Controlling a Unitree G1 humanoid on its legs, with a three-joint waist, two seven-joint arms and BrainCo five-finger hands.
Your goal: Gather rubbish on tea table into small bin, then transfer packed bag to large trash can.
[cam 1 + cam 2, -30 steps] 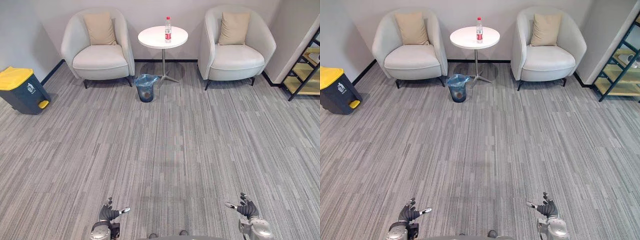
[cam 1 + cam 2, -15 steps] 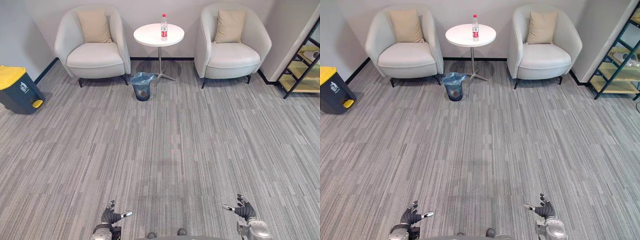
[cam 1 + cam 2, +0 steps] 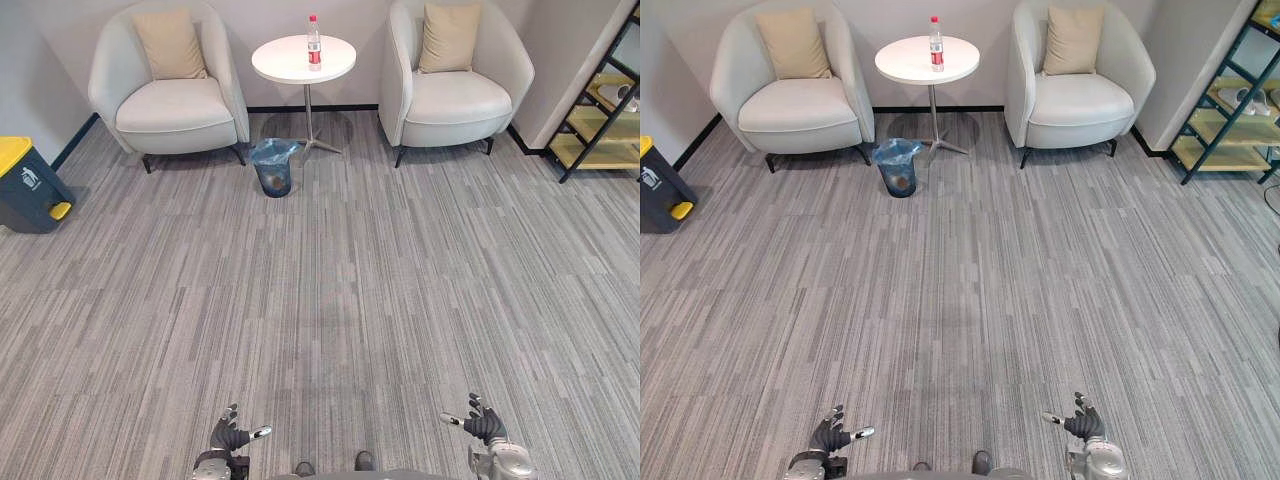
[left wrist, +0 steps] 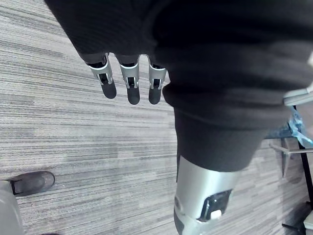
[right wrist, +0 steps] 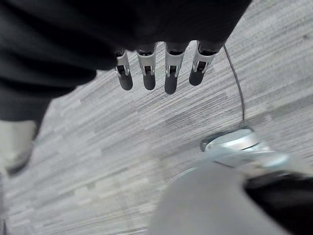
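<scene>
A round white tea table (image 3: 303, 62) stands at the far end between two armchairs, with a plastic bottle with a red label (image 3: 314, 29) upright on it. On the carpet just left of the table's foot sits a small bin lined with a blue bag (image 3: 272, 166). A large dark trash can with a yellow lid (image 3: 22, 186) stands at the far left by the wall. My left hand (image 3: 229, 437) and right hand (image 3: 481, 424) hang low at the near edge, both open with straight fingers (image 4: 128, 83) and holding nothing, far from the table.
Two pale armchairs (image 3: 168, 90) (image 3: 458, 80) with beige cushions flank the table. A dark metal shelf rack (image 3: 601, 115) stands at the far right. Wide grey carpet (image 3: 330, 300) lies between me and the table.
The whole picture has shifted: the camera has tilted or moved, so table, chairs and bin sit a little higher and further left. Both hands show lower in the picture, still open.
</scene>
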